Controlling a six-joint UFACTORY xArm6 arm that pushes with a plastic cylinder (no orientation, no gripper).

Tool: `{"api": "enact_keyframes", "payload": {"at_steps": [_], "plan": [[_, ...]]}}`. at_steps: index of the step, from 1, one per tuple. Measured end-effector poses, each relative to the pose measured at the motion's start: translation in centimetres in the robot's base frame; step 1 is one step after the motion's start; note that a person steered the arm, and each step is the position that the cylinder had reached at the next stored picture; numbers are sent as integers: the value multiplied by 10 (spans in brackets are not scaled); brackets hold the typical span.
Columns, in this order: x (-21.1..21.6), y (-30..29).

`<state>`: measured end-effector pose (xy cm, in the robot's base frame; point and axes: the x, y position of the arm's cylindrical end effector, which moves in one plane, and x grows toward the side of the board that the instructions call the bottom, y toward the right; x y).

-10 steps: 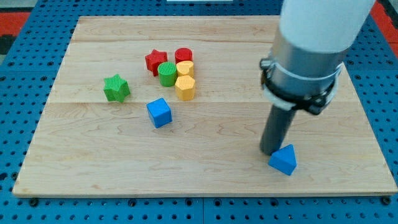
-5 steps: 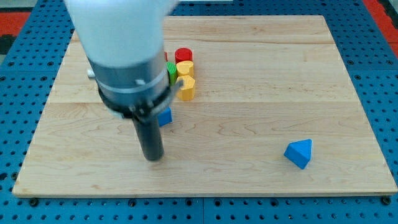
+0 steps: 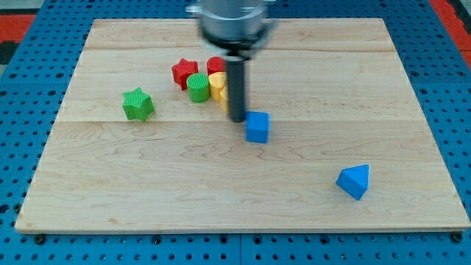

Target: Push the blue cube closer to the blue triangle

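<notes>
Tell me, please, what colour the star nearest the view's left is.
Green star, clearest in the camera view.

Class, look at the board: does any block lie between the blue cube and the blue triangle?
No. The wood between the blue cube and the blue triangle holds no block. My tip sits just at the cube's upper left, on the side away from the triangle.
</notes>
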<state>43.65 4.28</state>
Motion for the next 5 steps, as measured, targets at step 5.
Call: {"api": "enact_keyframes", "payload": {"at_steps": [5], "plan": [[85,44]]}}
